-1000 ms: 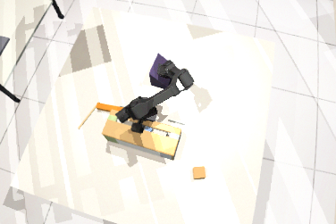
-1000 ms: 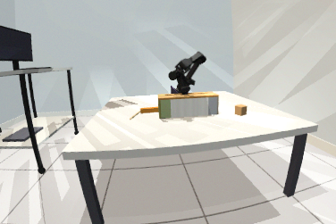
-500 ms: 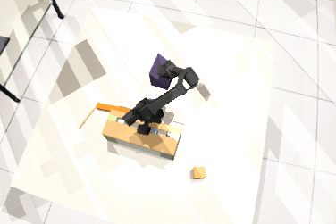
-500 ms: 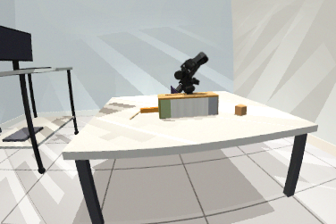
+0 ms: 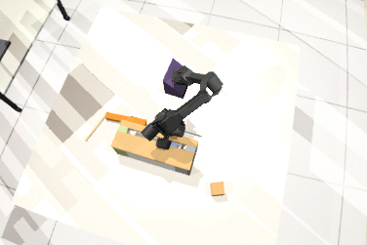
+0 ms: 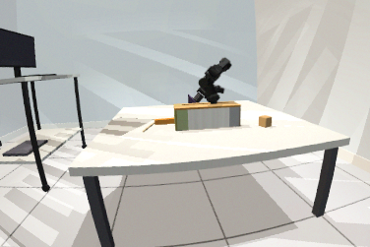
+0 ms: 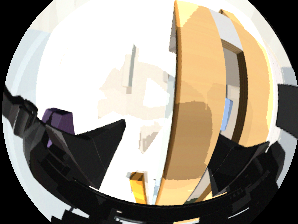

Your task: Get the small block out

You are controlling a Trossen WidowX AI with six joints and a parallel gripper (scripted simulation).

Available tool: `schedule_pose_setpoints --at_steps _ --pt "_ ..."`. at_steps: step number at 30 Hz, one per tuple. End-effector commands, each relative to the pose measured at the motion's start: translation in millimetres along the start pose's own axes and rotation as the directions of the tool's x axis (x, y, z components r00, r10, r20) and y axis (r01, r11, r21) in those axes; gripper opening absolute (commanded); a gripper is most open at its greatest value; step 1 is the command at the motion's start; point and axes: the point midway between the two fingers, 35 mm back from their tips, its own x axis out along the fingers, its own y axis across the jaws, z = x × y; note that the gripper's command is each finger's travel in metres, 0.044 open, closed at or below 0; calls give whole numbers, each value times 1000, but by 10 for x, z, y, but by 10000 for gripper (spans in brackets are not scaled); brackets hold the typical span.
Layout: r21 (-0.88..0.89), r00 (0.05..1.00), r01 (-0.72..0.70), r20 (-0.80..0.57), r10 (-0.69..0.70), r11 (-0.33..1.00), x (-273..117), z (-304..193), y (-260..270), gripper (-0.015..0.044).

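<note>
The white square table (image 5: 254, 87) carries a long tan-topped box with a grey clear front and a green left end (image 6: 207, 116), and the black six-joint arm (image 5: 195, 102) reaches from its purple base block (image 5: 171, 82) down over the box's far side. A small tan cube lies on the table to the right of the box and nearer than it, well apart from the box, while the block, the small blue piece in the box's slot, has yet to be got out. A flat orange bar (image 5: 124, 117) and a thin pale stick (image 5: 95, 131) lie just beyond the box's left end. The main risk, as I judge it, is the arm itself: the gripper (image 5: 162, 142) hangs right over the box top, so a low swing toward the block could shove or tip the box; a clumsy descent could also knock the cube toward the table edge. The jaws stand wide apart with nothing between them, and whether they touch the box top cannot be told.
</note>
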Motion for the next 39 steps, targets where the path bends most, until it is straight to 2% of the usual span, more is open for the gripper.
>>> schedule_pose_setpoints --at_steps 1,27,30,36,39 --pt "-2 1000 6 1 -6 1000 5 90 -2 400" --pt "-2 1000 6 4 -6 1000 108 598 -6 400" --pt "-1 1000 5 0 -5 1000 -5 601 -14 400" --pt "3 1000 -2 -1 2 1000 -487 645 3 400" --pt "3 1000 -3 0 3 1000 -506 648 5 400"
